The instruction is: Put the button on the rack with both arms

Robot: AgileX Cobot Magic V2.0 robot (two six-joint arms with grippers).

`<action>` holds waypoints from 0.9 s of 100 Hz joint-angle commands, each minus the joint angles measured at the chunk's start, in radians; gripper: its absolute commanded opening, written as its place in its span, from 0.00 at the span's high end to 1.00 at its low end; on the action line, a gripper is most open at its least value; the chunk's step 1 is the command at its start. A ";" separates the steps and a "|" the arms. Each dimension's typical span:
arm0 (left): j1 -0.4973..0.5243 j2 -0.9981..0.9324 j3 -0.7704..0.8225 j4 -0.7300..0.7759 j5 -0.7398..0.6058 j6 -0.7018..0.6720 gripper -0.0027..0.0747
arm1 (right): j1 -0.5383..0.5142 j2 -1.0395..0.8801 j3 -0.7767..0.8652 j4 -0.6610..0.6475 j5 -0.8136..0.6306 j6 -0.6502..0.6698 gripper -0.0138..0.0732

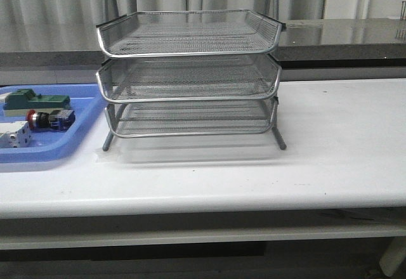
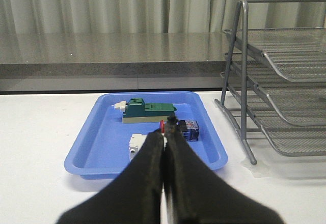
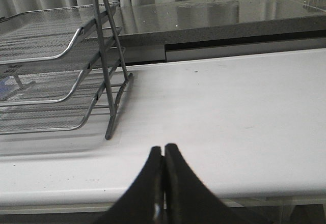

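With both grippers' fingers pressed together on nothing, the red-capped, black-bodied push-button (image 2: 177, 129) lies just beyond the left gripper (image 2: 164, 145) fingertips in the flat blue plastic tray (image 2: 91, 147), awaiting pickup for the silver wire-mesh rack (image 1: 188, 76).

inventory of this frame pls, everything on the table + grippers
rack: 1, silver wire mesh, three tiers, middle of the table, no items seen in its tiers
tray: 1, blue plastic, flat, on the table to the left of the rack
button: 1, red cap, black body, blue rear block, lying on its side in the tray
green block: 1, green with a pale end, in the tray, behind the button
white block: 1, white, in the tray, in front of the button
table: 1, white, bare to the right of the rack
counter: 1, grey stone, behind the table
left gripper: 1, black, shut on nothing, held in front of the tray
right gripper: 1, black, shut on nothing, over the table's front edge, right of the rack
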 commanded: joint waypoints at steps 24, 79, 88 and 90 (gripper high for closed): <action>0.001 -0.035 0.046 -0.001 -0.085 -0.010 0.99 | -0.007 -0.020 -0.016 -0.003 -0.083 -0.008 0.91; 0.001 -0.035 0.046 -0.001 -0.085 -0.010 0.99 | -0.007 -0.020 -0.016 -0.003 -0.122 -0.008 0.91; 0.001 -0.035 0.046 -0.001 -0.085 -0.010 0.99 | -0.007 -0.020 -0.016 -0.002 -0.154 -0.004 0.91; 0.001 -0.035 0.046 -0.001 -0.085 -0.010 0.99 | -0.007 -0.020 -0.017 -0.002 -0.162 -0.005 0.91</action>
